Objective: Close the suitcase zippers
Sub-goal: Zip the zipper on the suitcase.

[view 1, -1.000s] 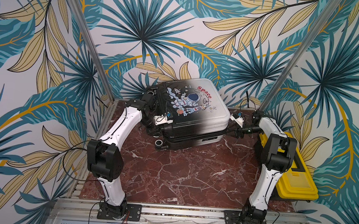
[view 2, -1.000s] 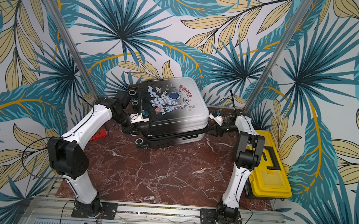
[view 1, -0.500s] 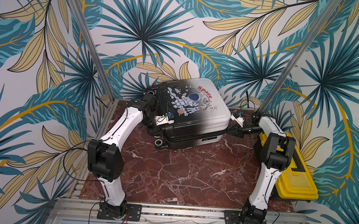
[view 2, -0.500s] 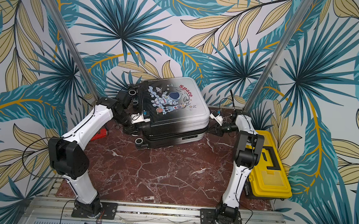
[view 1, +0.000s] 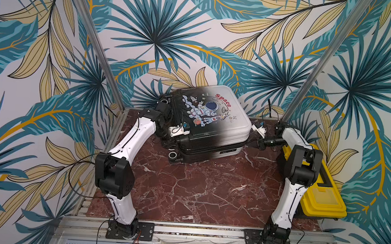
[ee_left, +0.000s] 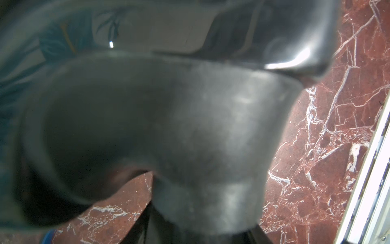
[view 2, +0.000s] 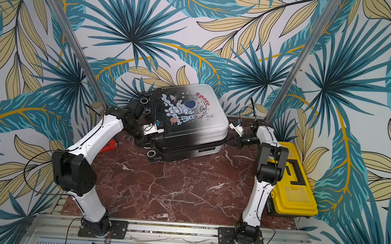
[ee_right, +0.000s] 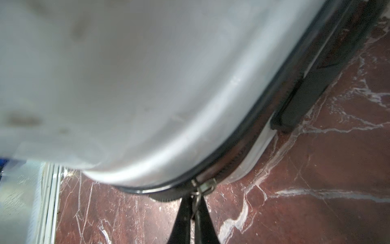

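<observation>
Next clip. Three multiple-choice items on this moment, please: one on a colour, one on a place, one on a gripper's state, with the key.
1. What colour is the "Space" lettering on the white-to-black hard-shell suitcase? A green; B yellow; C red.
2. Where is the yellow plastic toolbox? A on the suitcase; B beside the right arm; C by the left arm's base.
3. The right gripper is: A shut on a thin metal zipper pull; B wide open; C gripping a wheel.
Key: C, the lid's lettering is red; B, both top views show it beside that arm; A, the right wrist view shows its fingers pinching the pull.
</observation>
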Action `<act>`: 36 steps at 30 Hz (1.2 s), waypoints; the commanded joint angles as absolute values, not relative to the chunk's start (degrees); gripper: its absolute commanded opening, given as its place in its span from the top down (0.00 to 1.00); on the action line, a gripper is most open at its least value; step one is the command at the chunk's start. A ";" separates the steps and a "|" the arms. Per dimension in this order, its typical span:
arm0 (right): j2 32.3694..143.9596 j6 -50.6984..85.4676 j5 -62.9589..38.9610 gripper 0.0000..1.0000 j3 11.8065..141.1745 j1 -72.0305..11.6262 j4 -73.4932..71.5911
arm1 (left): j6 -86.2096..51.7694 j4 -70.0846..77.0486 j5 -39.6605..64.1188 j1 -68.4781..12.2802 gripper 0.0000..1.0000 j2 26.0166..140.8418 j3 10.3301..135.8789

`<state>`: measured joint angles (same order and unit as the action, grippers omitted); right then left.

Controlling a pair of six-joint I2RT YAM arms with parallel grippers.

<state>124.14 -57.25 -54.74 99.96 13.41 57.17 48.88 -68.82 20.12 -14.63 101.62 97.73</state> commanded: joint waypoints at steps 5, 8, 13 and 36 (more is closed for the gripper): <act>110.93 -50.05 -52.31 1.00 82.19 11.63 28.44 | 39.17 -60.82 18.30 -15.15 0.69 99.49 94.54; 107.72 -50.08 -50.78 1.00 77.85 11.46 27.86 | 37.61 -60.78 17.42 -15.20 0.71 99.19 94.03; 101.49 -48.25 -46.57 1.00 69.04 11.13 24.38 | 35.49 -60.58 15.57 -15.21 0.72 98.70 94.56; 79.85 -40.74 -33.94 1.00 50.93 -3.82 22.64 | 36.51 -60.61 19.61 -16.73 0.70 98.11 93.81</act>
<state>82.63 -42.33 -29.02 53.30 -0.45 18.24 43.44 -66.28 15.97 -16.03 99.31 94.63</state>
